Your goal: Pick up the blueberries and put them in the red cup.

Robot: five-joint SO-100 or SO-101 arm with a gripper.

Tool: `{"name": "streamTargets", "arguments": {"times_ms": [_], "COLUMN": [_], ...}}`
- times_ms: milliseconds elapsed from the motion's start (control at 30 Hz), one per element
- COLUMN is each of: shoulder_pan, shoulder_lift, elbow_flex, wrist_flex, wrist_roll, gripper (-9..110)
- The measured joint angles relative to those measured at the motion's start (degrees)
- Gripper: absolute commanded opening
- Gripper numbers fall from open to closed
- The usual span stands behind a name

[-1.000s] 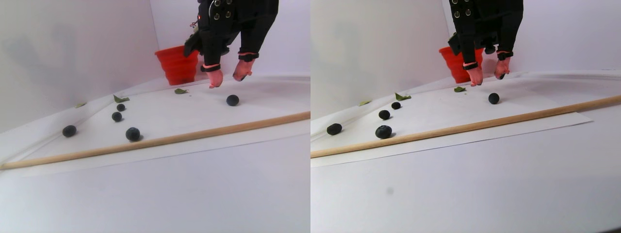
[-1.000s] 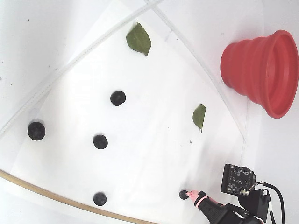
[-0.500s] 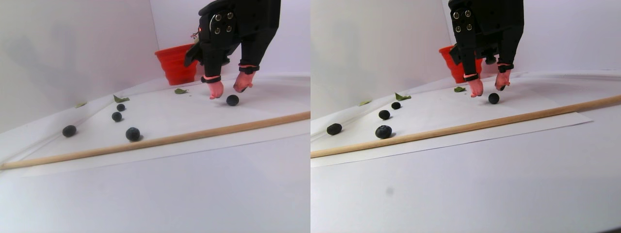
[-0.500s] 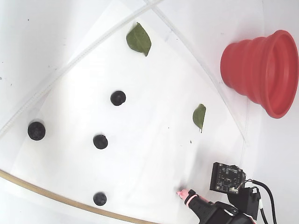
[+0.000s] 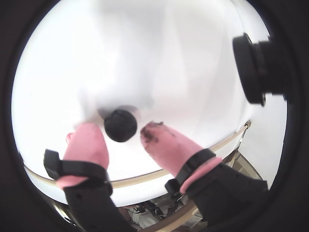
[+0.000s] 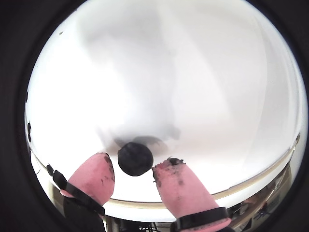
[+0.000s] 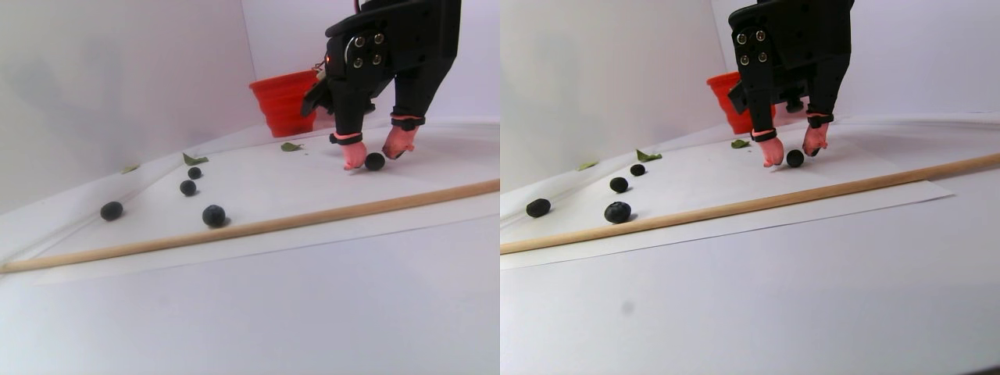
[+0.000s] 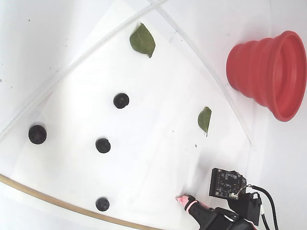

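Claw [image 7: 375, 158]: black, angular body with visible screw heads; we note two fingers [image 5: 166, 145] sheathed in soft pink rubbery tips held on by black bands, the right-hand tip in both wrist views smeared with dark stains. It stands low over the sheet, spread apart, with one berry [image 5: 120, 125] between the tips, unclamped; a sliver of white shows on each side of it in a wrist view. That berry [image 7: 375, 161] is round, matt, blue-black, and rests on the paper [image 8: 158, 143]. Four more blueberries [image 8: 103, 145] lie well apart on the same white sheet, of slightly varying size, the one at [image 8: 37, 134] largest in the fixed view, others at [image 8: 121, 100] and [image 8: 102, 204]. Cup [image 8: 268, 74]: red, smooth silicone, stepped ribs flaring to a wide round rim; we record it off the sheet at the far corner, behind the claw in the stereo pair view, well apart from all berries. Two flat green leaves, one [image 8: 142, 40] near the sheet's top edge, one [image 8: 204, 119] narrower, between cup and claw. Dowel [image 7: 258, 226]: long, thin, pale wood, lying along the sheet's near edge. Desk [image 7: 273, 312]: plain white, smooth.
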Motion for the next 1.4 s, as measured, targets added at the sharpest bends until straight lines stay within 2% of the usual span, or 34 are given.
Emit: {"name": "streamTargets", "arguments": {"times_ms": [1400], "shoulder_pan": [-0.4], "shoulder_lift": [-3.1], "elbow_flex": [0.0], "wrist_flex": [-3.3], "wrist_roll": [1.9], "gripper": [11]}}
